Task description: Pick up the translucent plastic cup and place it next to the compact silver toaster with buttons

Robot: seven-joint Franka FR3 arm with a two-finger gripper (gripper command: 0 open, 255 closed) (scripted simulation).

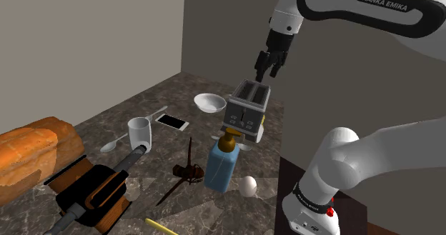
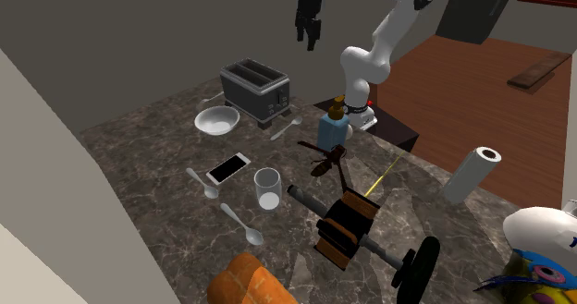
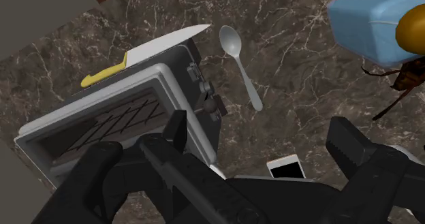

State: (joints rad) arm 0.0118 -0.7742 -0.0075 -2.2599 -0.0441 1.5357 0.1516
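Observation:
The translucent cup (image 1: 140, 132) stands upright on the dark marble counter (image 1: 143, 105), beside a white phone (image 1: 172, 121). It also appears in the second exterior view as the cup (image 2: 267, 188), just in front of the phone (image 2: 227, 168). The silver two-slot toaster (image 1: 248, 105) (image 2: 254, 88) (image 3: 129, 120) sits near the counter's far side. My gripper (image 1: 266, 68) (image 2: 307, 32) (image 3: 262, 144) hangs open in the air above the toaster, with nothing between its fingers. It is far from the cup.
A white bowl (image 1: 209, 102) sits beside the toaster, and a spoon (image 3: 240, 62) and a yellow-handled knife (image 3: 156, 52) lie close to it. A blue soap bottle (image 1: 223, 162), an egg (image 1: 248, 186), a bread loaf (image 1: 28, 155) and a brown-and-black tool (image 1: 93, 191) crowd the near side.

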